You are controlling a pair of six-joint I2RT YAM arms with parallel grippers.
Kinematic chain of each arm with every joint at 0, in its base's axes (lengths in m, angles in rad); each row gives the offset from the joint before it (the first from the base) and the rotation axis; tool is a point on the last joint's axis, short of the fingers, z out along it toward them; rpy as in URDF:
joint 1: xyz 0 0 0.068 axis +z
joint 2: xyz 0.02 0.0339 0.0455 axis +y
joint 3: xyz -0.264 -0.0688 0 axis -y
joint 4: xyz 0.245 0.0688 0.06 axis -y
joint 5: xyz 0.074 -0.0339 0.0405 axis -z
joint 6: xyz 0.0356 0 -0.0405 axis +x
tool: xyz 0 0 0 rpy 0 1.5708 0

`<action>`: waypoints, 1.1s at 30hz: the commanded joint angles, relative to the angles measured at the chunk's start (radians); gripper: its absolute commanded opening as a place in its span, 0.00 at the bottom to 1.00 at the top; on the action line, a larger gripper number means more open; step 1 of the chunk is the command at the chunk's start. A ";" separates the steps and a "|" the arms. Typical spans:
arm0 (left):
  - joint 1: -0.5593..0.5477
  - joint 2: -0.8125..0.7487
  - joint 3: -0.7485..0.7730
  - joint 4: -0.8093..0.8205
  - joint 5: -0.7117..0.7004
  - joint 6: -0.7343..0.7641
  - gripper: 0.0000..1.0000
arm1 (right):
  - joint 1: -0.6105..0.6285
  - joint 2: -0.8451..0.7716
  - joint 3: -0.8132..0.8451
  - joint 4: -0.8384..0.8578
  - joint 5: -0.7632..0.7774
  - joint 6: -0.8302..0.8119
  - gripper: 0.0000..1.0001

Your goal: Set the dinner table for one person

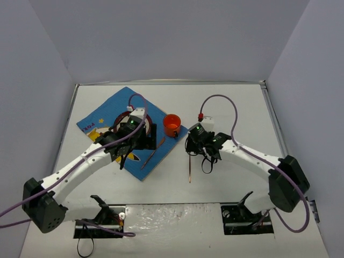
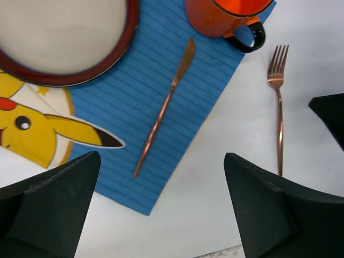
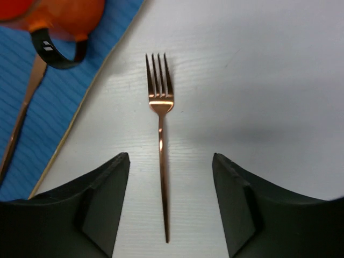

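Now fork [image 3: 160,156] lies flat mid-bench on white bench [image 1: 231,97], just beside placemat [image 2: 129,75] carrying plate [image 2: 59,37], knife [image 2: 164,107], mug [image 2: 215,19] toward far-left corner. Over handle, right jaws apart, straddling, not clamped; left jaws wide apart, empty. Likely release step: rise straight, avoid nudging handle.

The dinner table [image 1: 236,107] bears a blue placemat [image 1: 107,110] and, just beside it, a copper fork [image 3: 161,161].

You see the white dinner table [image 1: 236,107] boxed in on three sides by plain pale grey walls: the back wall [image 1: 172,37], the left wall [image 1: 32,80] and the right wall [image 1: 312,80]. A thin metal rim [image 1: 172,82] edges its far side. Your light is soft and even, with faint shadows.
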 commanded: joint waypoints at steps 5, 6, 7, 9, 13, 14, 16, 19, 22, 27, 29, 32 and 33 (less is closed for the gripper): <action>-0.239 0.233 0.160 0.179 -0.147 -0.163 0.97 | -0.226 -0.350 0.093 -0.146 0.236 -0.172 0.90; -0.264 0.289 0.184 0.180 -0.153 -0.165 0.97 | -0.242 -0.386 0.097 -0.146 0.250 -0.189 0.93; -0.285 0.341 0.211 0.180 -0.158 -0.168 0.97 | -0.258 -0.414 0.103 -0.148 0.264 -0.205 0.95; -0.315 0.417 0.279 0.174 -0.161 -0.177 0.97 | -0.285 -0.452 0.115 -0.152 0.282 -0.227 1.00; -0.362 0.572 0.377 0.149 -0.168 -0.194 0.96 | -0.297 -0.517 0.136 -0.153 0.313 -0.240 1.00; -0.368 0.616 0.408 0.138 -0.161 -0.198 0.96 | -0.300 -0.526 0.140 -0.153 0.318 -0.244 1.00; -0.380 0.671 0.451 0.116 -0.155 -0.206 0.91 | -0.301 -0.550 0.142 -0.152 0.322 -0.251 1.00; -0.391 0.740 0.494 0.078 -0.149 -0.224 0.88 | -0.303 -0.563 0.140 -0.152 0.324 -0.261 1.00; -0.392 0.788 0.516 0.065 -0.129 -0.240 0.84 | -0.303 -0.574 0.125 -0.153 0.325 -0.261 1.00; -0.392 0.831 0.539 0.032 -0.116 -0.251 0.71 | -0.304 -0.588 0.104 -0.153 0.319 -0.258 1.00; -0.392 0.852 0.550 0.022 -0.111 -0.254 0.66 | -0.304 -0.593 0.100 -0.152 0.319 -0.262 1.00; -0.392 0.888 0.587 -0.023 -0.110 -0.254 0.56 | -0.304 -0.595 0.099 -0.152 0.322 -0.266 1.00; -0.392 0.896 0.593 -0.033 -0.111 -0.256 0.53 | -0.306 -0.595 0.099 -0.152 0.322 -0.266 1.00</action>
